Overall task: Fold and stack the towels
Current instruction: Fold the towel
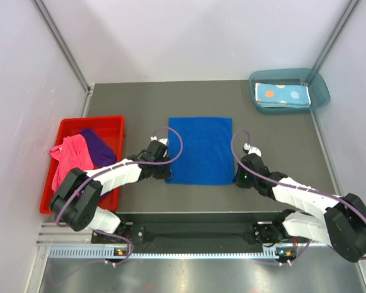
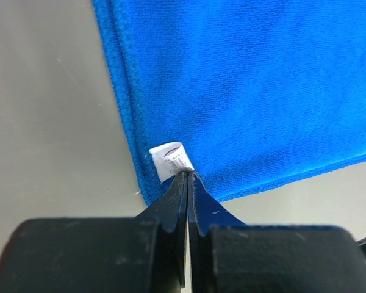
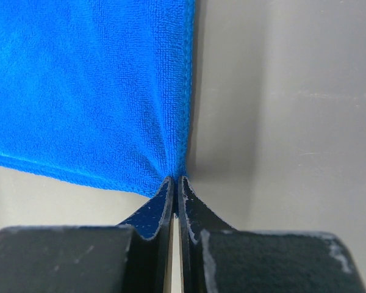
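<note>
Left wrist: left hand (image 2: 188,176) pinches blue towel (image 2: 250,91) by white tag (image 2: 169,160), print illegible; right hand (image 3: 174,181) pinches corner.

L claw (image 2: 188,177), R claw (image 3: 175,182): both clamped.

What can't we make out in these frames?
Print on the tag of the blue towel: left wrist view, too small and curled.
Towel count in the teal basket: top view, the spotted towel covers anything beneath.
What else is in the red bin: top view, pink cloth and purple cloth lie over it.
How much cloth the left hand and right hand pinch: wrist views, shut fingers hide it.
</note>
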You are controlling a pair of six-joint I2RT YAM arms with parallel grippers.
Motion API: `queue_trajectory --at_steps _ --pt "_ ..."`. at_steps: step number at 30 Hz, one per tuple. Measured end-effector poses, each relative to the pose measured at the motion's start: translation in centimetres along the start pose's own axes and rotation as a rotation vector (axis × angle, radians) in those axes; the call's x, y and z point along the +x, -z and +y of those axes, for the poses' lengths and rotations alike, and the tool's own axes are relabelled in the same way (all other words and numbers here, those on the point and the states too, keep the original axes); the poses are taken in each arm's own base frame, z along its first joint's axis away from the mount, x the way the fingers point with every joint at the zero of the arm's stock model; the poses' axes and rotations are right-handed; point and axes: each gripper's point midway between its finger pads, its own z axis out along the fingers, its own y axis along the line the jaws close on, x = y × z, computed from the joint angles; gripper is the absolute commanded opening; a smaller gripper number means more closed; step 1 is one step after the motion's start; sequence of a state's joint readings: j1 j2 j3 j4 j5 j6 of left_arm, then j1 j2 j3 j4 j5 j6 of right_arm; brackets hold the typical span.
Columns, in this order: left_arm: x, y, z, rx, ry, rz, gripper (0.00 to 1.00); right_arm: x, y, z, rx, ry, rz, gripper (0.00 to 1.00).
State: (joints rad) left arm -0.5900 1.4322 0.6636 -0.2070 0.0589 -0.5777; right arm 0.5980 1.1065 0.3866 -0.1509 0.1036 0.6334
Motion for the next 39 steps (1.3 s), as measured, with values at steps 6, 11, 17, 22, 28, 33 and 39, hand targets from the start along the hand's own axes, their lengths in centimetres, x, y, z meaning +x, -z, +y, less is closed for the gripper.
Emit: queue_trajectory --at_steps 6,11,17,22,28,33,39 --pt "-0.1 1.0 0.3 -0.020 0.000 -0.010 0.00 -0.3 0.7 -0.2 0.001 -0.010 -0.012 0.00" --pt "-0.6 1.8 0.0 -0.008 -0.002 -0.031 0.00 -0.7 1.4 0.2 -0.028 -0.014 -0.029 0.01" --pt "-0.4 1.7 0.1 -0.011 -0.001 -0.024 0.00 0.4 1.1 -0.2 -0.023 -0.016 0.003 0.20" --pt "-0.4 1.8 0.1 -0.017 0.003 -0.018 0.11 0.8 1.2 -0.4 -0.023 -0.027 0.011 0.43" --pt "-4.6 3.4 -1.9 -0.010 0.003 -0.104 0.30 -1.0 3.2 0.0 -0.015 -0.012 -0.029 0.48" --pt "-9.5 5.4 -4.3 0.026 0.007 -0.225 0.31 -5.7 5.6 1.9 -0.035 0.001 -0.143 0.48" --pt "-13.7 4.5 -4.6 0.016 0.020 -0.272 0.31 -7.7 6.3 2.8 -0.039 0.017 -0.184 0.47"
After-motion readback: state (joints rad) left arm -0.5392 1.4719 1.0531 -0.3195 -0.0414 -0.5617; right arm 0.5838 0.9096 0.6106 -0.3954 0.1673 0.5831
